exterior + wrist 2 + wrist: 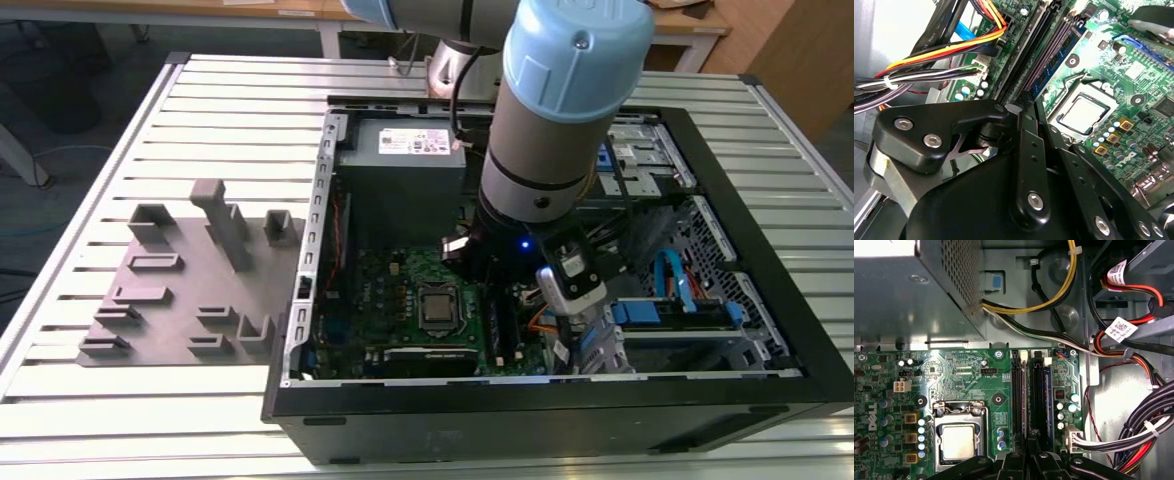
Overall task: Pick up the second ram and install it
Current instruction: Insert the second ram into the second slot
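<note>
The second ram [1054, 55], a thin dark blue board with small chips, stands on edge along a motherboard slot [1019, 395] beside the processor socket [958, 440]. In the first wrist view the second ram [1038, 400] runs straight out from between my fingers. My gripper [1032, 112] is low inside the computer case, with the black fingers [1015, 460] drawn close together on the stick's near part. The gripper [1028, 454] hides that part of the ram and of the slots. In the exterior view the arm [534, 170] reaches down over the green motherboard [400, 290].
A grey fixture plate [174, 290] with upright blocks lies at the exterior view's left of the case. The metal power supply [400, 160] sits behind the motherboard. Cable bundles [1134, 435] and drive bays [681, 300] crowd the side beyond the slots.
</note>
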Controlling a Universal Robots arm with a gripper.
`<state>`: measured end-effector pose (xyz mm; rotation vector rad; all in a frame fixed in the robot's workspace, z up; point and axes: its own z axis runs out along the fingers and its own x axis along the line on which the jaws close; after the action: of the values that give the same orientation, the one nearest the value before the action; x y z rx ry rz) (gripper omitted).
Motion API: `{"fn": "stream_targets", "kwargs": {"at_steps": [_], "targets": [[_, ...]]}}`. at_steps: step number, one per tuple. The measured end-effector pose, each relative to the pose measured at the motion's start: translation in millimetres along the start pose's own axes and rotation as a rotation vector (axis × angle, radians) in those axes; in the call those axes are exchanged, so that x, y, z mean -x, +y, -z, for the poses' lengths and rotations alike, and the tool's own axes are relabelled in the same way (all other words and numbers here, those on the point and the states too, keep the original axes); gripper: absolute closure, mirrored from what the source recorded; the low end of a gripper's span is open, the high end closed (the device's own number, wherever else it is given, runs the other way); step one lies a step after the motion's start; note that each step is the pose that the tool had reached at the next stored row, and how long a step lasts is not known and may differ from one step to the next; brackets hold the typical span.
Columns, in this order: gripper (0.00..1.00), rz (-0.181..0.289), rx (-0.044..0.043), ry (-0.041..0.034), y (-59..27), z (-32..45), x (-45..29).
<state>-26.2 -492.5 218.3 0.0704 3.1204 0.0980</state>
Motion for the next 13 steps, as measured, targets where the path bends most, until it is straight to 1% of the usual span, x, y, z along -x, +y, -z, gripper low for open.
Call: {"fn": "stream_targets", "kwargs": {"at_steps": [6,13], "targets": [[0.89,0.001,-0.0012,-0.0001,0.1,0.2,0.3],[0.89,0.003,-0.0009,0.0,0.3,2.1,1.8]]}}
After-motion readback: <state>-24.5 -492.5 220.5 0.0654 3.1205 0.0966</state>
